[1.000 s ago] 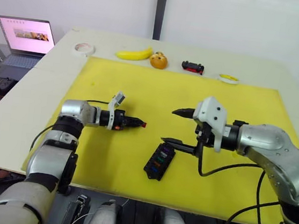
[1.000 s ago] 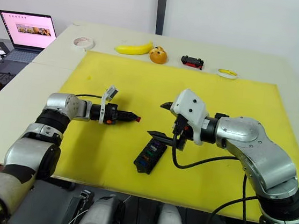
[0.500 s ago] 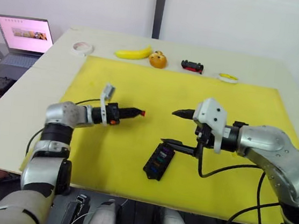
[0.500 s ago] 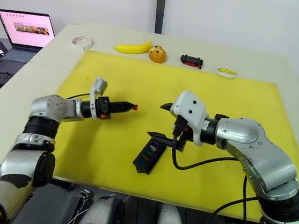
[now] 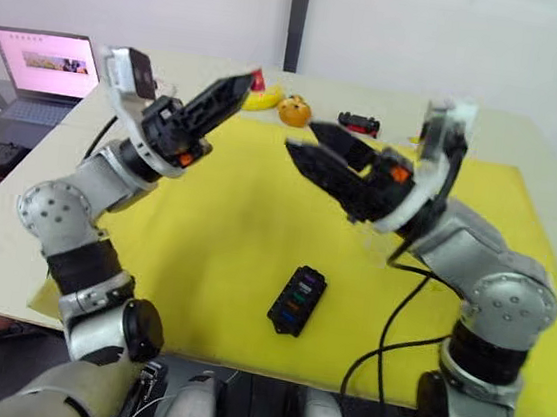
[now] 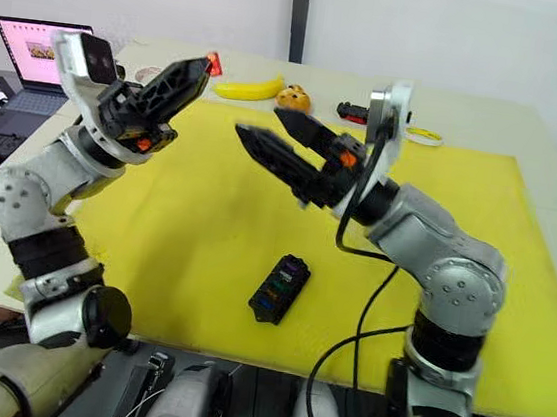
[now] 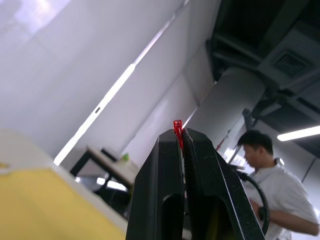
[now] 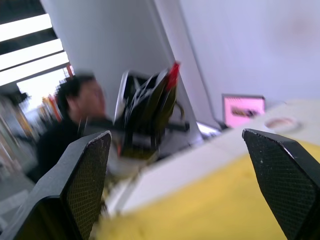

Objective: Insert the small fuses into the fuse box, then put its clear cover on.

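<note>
In the left eye view the fuse box (image 5: 297,300) lies flat on the yellow mat (image 5: 238,214), a small black block with blue, green and amber fuses seated in its slots, and both arms are raised well above it. The left gripper (image 5: 243,81) is pinched on a tiny red fuse (image 5: 259,78), which shows at its tip above the mat's far edge, near the banana (image 5: 267,98). The right gripper (image 5: 302,138) hangs above the fuse box with its two black fingers spread and nothing between them. Beyond the mat, on the pale tabletop (image 5: 528,136), stand an orange toy (image 5: 295,112), a black-and-red toy car (image 5: 359,124) and a yellow ring (image 5: 425,145); a laptop (image 5: 43,66) sits off to the left of the tabletop. In the left wrist view the fingers meet on the red fuse, a thin translucent chip standing just proud of their tips, and a person in a white shirt (image 7: 280,195) stands behind. In the right wrist view the right gripper's fingers stand far apart, and between them shows the left gripper with the red fuse at its tip, beside a blurred person.
</note>
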Robot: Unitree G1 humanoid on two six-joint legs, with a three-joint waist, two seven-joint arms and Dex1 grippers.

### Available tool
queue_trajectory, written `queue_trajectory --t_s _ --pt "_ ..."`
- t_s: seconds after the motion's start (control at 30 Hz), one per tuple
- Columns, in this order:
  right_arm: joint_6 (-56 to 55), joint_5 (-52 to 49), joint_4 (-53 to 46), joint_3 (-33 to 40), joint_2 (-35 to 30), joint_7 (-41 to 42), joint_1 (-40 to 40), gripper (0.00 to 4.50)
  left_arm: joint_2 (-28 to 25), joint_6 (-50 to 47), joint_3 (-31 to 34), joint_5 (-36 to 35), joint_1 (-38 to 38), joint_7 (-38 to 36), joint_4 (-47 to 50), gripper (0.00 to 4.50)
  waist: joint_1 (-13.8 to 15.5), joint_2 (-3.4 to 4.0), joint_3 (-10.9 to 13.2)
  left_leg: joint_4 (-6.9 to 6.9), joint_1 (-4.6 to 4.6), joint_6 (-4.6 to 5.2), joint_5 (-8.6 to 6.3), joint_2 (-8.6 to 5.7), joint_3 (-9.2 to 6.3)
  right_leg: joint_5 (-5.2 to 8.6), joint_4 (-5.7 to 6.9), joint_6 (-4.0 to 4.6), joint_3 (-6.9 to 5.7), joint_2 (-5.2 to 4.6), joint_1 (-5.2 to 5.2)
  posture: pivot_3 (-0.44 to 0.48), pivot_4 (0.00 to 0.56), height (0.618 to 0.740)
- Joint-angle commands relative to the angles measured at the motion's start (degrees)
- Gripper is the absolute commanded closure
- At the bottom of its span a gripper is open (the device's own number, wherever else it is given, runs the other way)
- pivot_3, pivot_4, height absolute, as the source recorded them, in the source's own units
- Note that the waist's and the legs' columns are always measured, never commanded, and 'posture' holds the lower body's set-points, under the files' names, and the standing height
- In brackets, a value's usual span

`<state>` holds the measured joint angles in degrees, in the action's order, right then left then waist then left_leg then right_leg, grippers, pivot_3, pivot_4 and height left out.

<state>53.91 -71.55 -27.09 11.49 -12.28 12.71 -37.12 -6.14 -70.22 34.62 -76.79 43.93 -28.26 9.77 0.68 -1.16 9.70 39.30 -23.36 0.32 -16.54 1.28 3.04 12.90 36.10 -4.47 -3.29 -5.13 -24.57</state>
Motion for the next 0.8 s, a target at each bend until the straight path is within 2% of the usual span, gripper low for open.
queue_trajectory --t_s 0.03,0.27,0.5,0.7,0.8 --pt "-2.10 -3.84 0.24 -0.43 1.23 -3.48 -1.96 0.00 0.35 4.02 -3.18 -5.15 -1.80 4.86 4.91 4.41 -0.06 0.00 0.00 0.00 0.00 0.00 0.00 -0.02 0.00 0.00 0.00 0.00 0.00 0.00 0.00 0.000 0.150 0.737" --pt "-2.58 -7.65 1.06 -1.05 -1.47 -3.73 -2.37 0.00 -9.24 9.75 -4.68 -18.21 -7.51 13.37 10.51 4.41 -0.48 0.03 0.00 0.00 0.03 0.01 0.00 0.04 0.02 0.00 0.00 0.00 -0.01 0.12 -0.01 0.000 0.150 0.737" --pt "-2.69 -11.53 3.63 -0.78 -5.80 -1.52 -4.27 0.00 -23.36 20.44 -3.10 -34.52 -15.79 23.75 19.62 4.41 -0.52 0.05 0.02 -0.02 0.05 0.00 0.00 0.08 0.02 0.01 -0.01 0.02 0.01 0.11 0.00 0.000 0.150 0.737" --pt "-2.60 -12.14 6.09 -1.11 -8.55 2.05 -5.69 0.00 -31.53 26.43 0.86 -36.21 -20.10 24.17 24.22 4.41 -0.32 0.06 0.02 -0.03 0.07 0.00 0.00 0.05 0.07 0.01 -0.02 0.03 -0.01 0.12 0.01 0.000 0.150 0.737" --pt "-2.44 -11.86 7.60 -1.16 -9.46 3.98 -6.49 0.00 -35.49 27.69 5.01 -36.21 -25.35 22.66 25.95 4.41 -0.48 0.09 0.04 -0.05 0.07 0.01 0.00 0.06 0.10 0.02 -0.04 0.03 -0.01 0.14 0.01 0.000 0.150 0.737"
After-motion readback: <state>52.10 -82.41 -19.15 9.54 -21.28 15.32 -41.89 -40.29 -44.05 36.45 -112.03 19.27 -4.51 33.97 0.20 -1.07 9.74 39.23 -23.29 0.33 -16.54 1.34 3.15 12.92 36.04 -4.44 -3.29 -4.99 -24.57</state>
